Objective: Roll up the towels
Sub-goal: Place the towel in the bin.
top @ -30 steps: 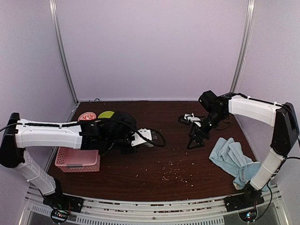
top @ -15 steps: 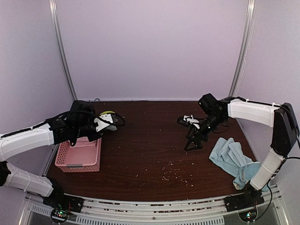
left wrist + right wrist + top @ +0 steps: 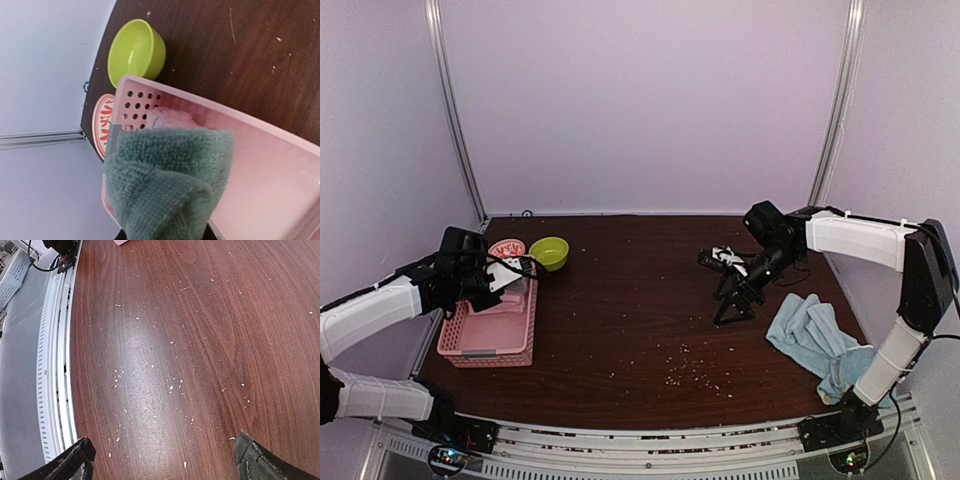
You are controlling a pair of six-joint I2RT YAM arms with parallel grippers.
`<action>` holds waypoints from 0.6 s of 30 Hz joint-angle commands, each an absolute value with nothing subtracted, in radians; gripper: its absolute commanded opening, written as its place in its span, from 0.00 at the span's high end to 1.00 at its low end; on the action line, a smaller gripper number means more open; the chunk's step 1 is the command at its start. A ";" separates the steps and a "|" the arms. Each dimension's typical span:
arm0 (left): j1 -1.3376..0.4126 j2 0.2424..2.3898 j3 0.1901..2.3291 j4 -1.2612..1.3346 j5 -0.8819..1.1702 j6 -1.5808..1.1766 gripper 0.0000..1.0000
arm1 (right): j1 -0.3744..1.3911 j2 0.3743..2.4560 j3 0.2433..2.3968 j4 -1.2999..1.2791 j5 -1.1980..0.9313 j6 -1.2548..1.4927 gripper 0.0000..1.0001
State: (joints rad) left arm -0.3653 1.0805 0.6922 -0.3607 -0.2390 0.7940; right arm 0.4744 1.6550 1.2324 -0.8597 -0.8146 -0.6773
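Observation:
My left gripper (image 3: pixel 508 274) is shut on a rolled mint green towel (image 3: pixel 167 182) and holds it over the far end of the pink basket (image 3: pixel 260 127). The towel hides the fingers in the left wrist view. A rolled pink towel (image 3: pixel 172 119) lies in the basket behind it. Light blue towels (image 3: pixel 810 335) lie crumpled at the table's right edge. My right gripper (image 3: pixel 732 305) is open and empty, pointing down at the bare table left of the blue towels. Its two dark fingertips (image 3: pixel 75 462) stand wide apart in the right wrist view.
The pink latticed basket (image 3: pixel 485 345) stands at the table's left edge. A lime green bowl (image 3: pixel 549 252) and a red-and-white round lid (image 3: pixel 506 247) sit just behind it. Pale crumbs (image 3: pixel 685 365) are scattered on the dark wood at front centre. Purple walls enclose the table.
My left arm has swung from the table's middle left to above the basket, carrying the green towel. The right gripper has barely moved.

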 commanded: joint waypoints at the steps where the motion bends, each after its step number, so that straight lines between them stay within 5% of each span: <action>1: -0.354 1.068 0.665 -0.415 -0.223 0.834 1.00 | 0.473 1.654 1.236 -0.898 -0.854 -0.707 0.00; 7: -0.329 1.150 0.641 -0.412 -0.247 0.926 1.00 | 0.472 1.651 1.233 -0.913 -0.869 -0.719 0.00; 18: -0.251 1.230 0.480 -0.034 -0.194 1.082 1.00 | 0.473 1.651 1.246 -0.952 -0.872 -0.748 0.00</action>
State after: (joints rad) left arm -0.2768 1.2415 0.5423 -0.2382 -0.2188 0.9848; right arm 0.4744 1.6550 1.2324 -0.9157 -0.8459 -0.7292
